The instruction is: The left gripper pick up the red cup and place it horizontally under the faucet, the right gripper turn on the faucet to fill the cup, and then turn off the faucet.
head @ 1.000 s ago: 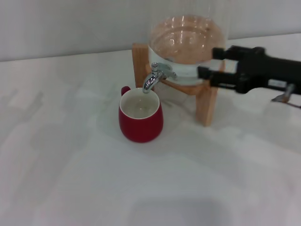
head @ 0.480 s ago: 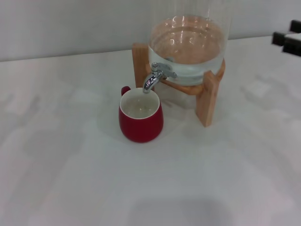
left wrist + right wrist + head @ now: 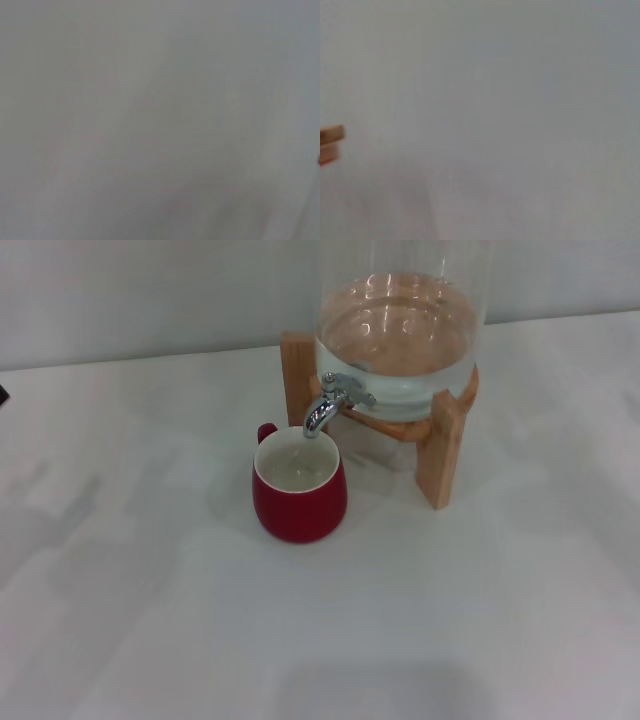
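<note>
Cup [image 3: 299, 487] stands upright on the table [image 3: 150, 590], mouth right below the faucet [image 3: 328, 406] spout, handle on the side away from the camera. Liquid shows inside the cup; no stream visible from the spout, so the tap looks shut — judgement only. Faucet sits on the glass dispenser [image 3: 400, 340] in its wooden stand [image 3: 440, 455].

Neither gripper is in any view, so whether their fingers are apart or together is unknown. A dark sliver at the head view's left edge, far from the cup, is too small to identify.

Step in hand looks like the wrap-up: fill appears done, arms clear of the cup. Doing it well means staying wide of the cup and stand — a nudge would spill it — and confirming no drip before calling it finished.

Views: head view alone shows cup, faucet, dispenser. Left wrist shows only blank grey surface. Right wrist shows the same plus a bit of the stand at its edge.
</note>
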{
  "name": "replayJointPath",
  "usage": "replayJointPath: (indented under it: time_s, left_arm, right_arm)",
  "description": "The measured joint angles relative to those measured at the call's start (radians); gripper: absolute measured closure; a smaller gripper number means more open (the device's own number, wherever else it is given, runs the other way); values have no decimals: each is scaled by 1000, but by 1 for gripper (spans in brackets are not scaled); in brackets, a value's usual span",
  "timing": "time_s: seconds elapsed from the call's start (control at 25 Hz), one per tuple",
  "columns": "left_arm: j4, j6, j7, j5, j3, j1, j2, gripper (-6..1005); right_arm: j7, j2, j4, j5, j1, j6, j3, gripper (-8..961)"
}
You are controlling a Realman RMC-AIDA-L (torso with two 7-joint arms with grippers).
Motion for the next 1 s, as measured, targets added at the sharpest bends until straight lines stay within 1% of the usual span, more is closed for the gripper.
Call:
replayJointPath:
  time_s: [0.12, 0.24, 0.4, 0.6, 0.84, 1.0]
  left_arm:
    - [5, -41, 1, 31, 0, 7, -3, 122]
    - [7, -107, 24, 69, -1, 12, -6, 121]
    - [7, -128, 33, 74, -3, 21, -11, 121]
    - [-12, -128, 26, 14, -32, 34, -14, 125]
    - [-27, -119, -8, -109, -37, 63, -15, 125]
    - [-23, -118, -21, -114, -36, 69, -14, 125]
  right_arm:
    - [-17, -1, -12, 3, 2, -3, 20, 221]
    - [-31, 4, -13, 4, 0, -6, 35, 221]
    - [-43, 8, -15, 5, -1, -6, 38, 222]
    - [-48, 16, -19, 6, -2, -8, 39, 222]
    - [-49, 19, -31, 7, -4, -14, 41, 222]
    - [-49, 19, -32, 8, -7, -23, 41, 222]
